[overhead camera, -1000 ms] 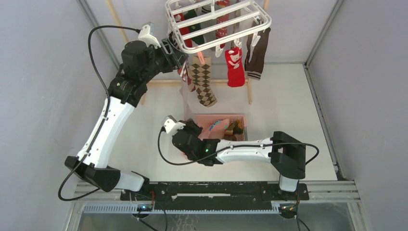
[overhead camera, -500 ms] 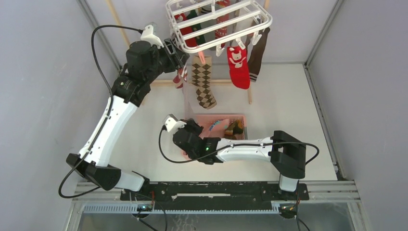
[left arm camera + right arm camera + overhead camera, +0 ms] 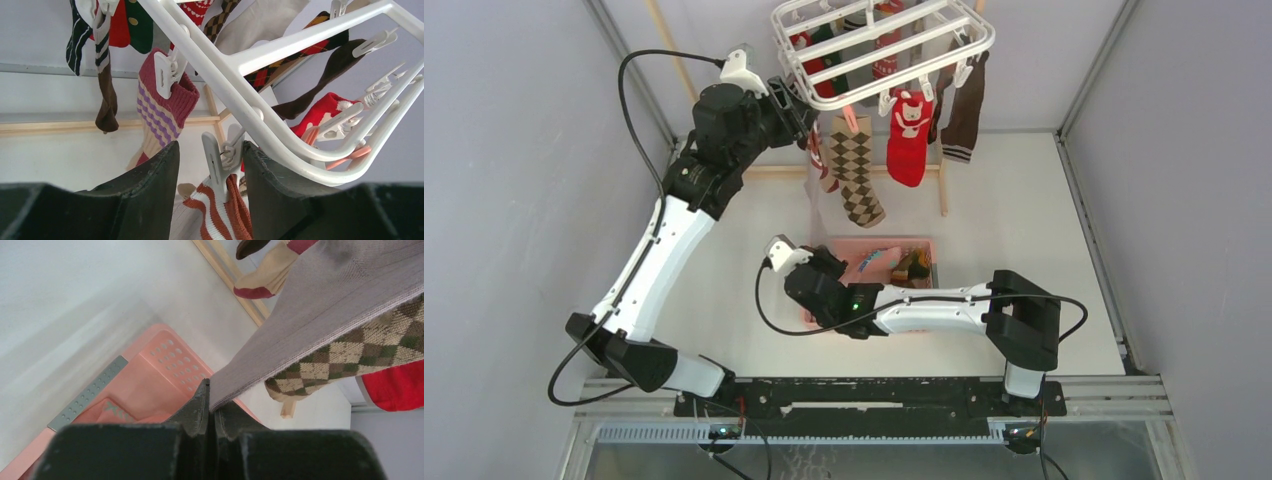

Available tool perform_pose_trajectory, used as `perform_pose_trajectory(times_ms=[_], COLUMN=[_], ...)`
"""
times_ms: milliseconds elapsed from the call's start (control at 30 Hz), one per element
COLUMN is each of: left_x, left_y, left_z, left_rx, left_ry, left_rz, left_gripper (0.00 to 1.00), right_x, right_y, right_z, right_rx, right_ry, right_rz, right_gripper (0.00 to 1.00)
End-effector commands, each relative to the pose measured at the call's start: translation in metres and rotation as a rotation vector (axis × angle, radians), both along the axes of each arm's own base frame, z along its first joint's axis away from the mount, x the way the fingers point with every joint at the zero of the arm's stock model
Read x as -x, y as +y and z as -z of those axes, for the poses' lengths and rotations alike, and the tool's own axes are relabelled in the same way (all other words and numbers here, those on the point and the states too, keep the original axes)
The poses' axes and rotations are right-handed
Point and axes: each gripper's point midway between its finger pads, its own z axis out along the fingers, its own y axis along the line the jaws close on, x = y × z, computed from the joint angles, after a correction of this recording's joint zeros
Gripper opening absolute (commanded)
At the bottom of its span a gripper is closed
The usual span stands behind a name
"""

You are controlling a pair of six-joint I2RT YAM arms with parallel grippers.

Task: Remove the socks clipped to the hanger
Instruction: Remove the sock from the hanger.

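At the left corner of the hanger [image 3: 270, 52], the left pincer [image 3: 210, 150] is apart, its fingers on either side of a white clip [image 3: 214, 167] that holds an orange-striped sock [image 3: 220, 215]. Beneath the hanger, the right pincer [image 3: 211, 400] is clamped on a hanging grey sock [image 3: 320, 315], just above the pink basket [image 3: 165, 365]. Further right along the hanger hang an argyle sock [image 3: 856, 170], a red sock [image 3: 908, 140] and a dark brown sock [image 3: 964, 110].

No text, label or number is legible.
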Motion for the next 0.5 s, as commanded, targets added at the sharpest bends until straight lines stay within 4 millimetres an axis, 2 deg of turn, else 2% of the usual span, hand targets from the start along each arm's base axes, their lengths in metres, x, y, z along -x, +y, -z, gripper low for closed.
perform_pose_trajectory(times_ms=[0, 333, 400, 467], left_x=[-0.0042, -0.0044, -0.0038, -0.0029], left_y=[-0.0019, -0.0043, -0.0050, -0.0058], left_z=[-0.0246, -0.0288, -0.0281, -0.0281], left_rx=[0.026, 0.027, 0.023, 0.023], left_ry=[-0.090, -0.094, -0.090, -0.087], left_rz=[-0.011, -0.011, -0.008, -0.006], left_gripper=[0.53, 0.49, 0.52, 0.59], right_x=[-0.0015, -0.0027, -0.0024, -0.0034], right_y=[0.0081, 0.0071, 0.0073, 0.0069], right_z=[-0.0143, -0.0129, -0.0116, -0.0120], right_rx=[-0.056, -0.047, -0.042, -0.042], right_ry=[0.001, 0.002, 0.002, 0.001], right_rz=[-0.005, -0.004, -0.004, -0.003], right_gripper=[0.06, 0.06, 0.06, 0.05])
